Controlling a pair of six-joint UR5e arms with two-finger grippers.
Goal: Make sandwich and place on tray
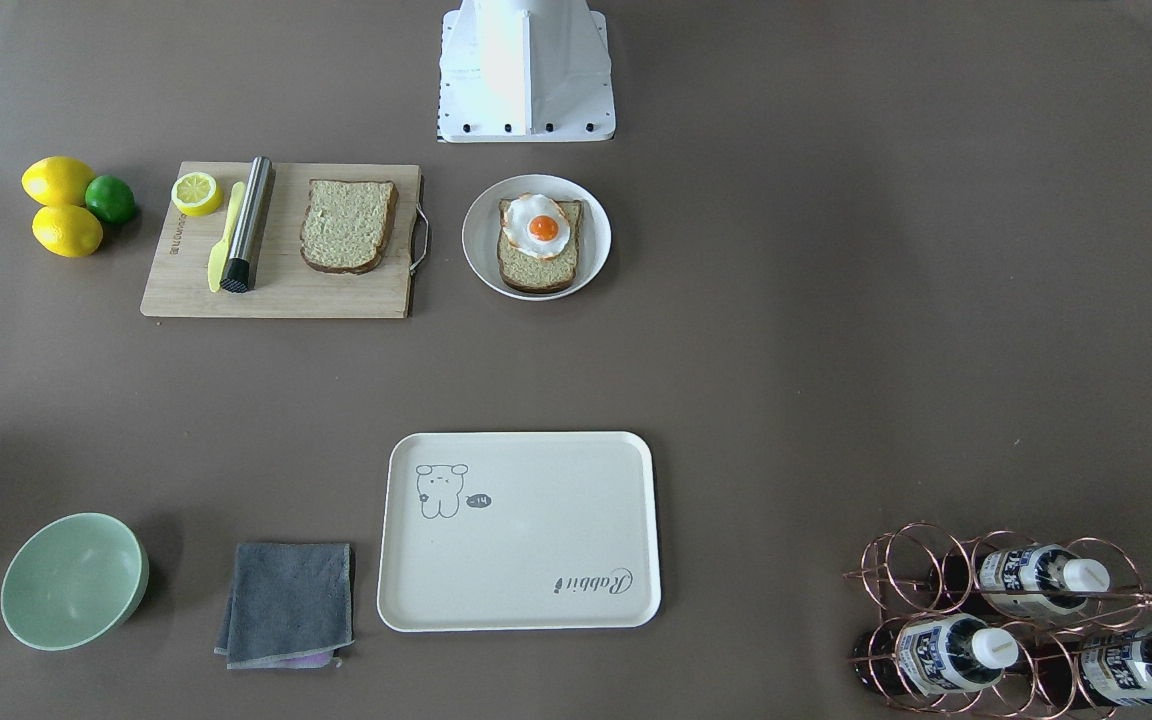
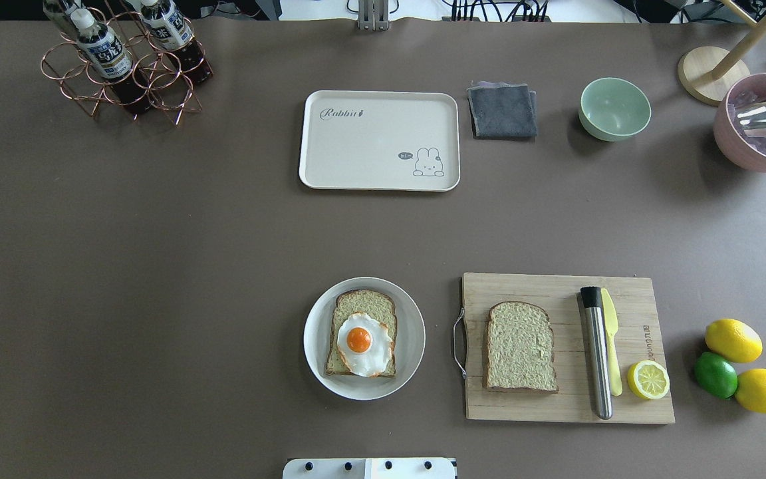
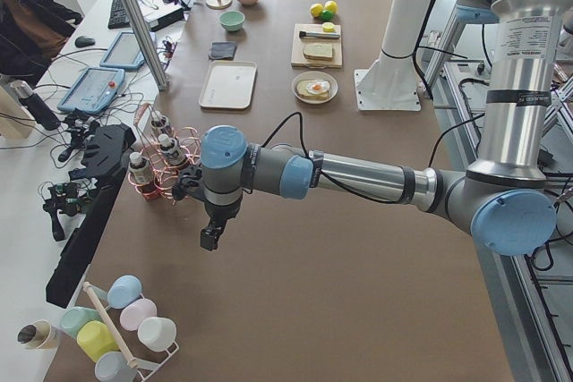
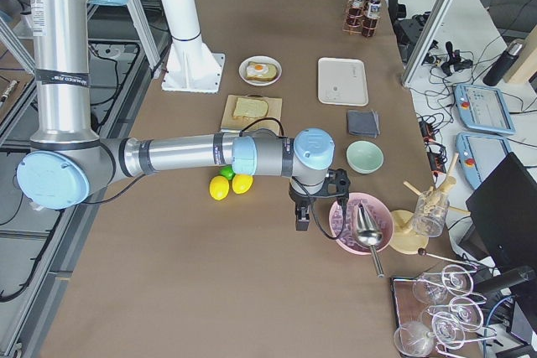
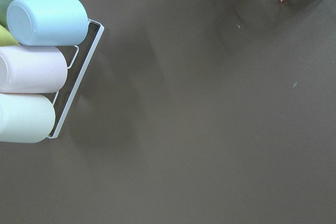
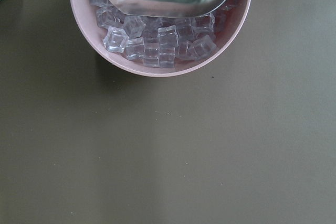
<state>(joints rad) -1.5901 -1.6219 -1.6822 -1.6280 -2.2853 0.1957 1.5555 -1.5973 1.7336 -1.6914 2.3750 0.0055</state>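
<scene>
One bread slice point(image 2: 361, 303) with a fried egg point(image 2: 363, 342) on top lies on a round white plate point(image 2: 411, 346). A second bare slice point(image 2: 520, 346) lies on the wooden cutting board point(image 2: 556, 293). The cream tray point(image 2: 379, 140) stands empty at the far side. My left gripper point(image 3: 210, 237) shows only in the exterior left view, over bare table near the bottle rack. My right gripper point(image 4: 302, 220) shows only in the exterior right view, beside the pink ice bowl. I cannot tell whether either is open or shut.
On the board lie a steel cylinder point(image 2: 597, 352), a yellow knife point(image 2: 611, 346) and a half lemon point(image 2: 648, 380). Two lemons and a lime point(image 2: 715, 374) sit beside it. A grey cloth point(image 2: 501, 110), green bowl point(image 2: 614, 108), pink ice bowl point(image 2: 762, 123), bottle rack point(image 2: 124, 63) and cup rack point(image 5: 37, 66) stand around.
</scene>
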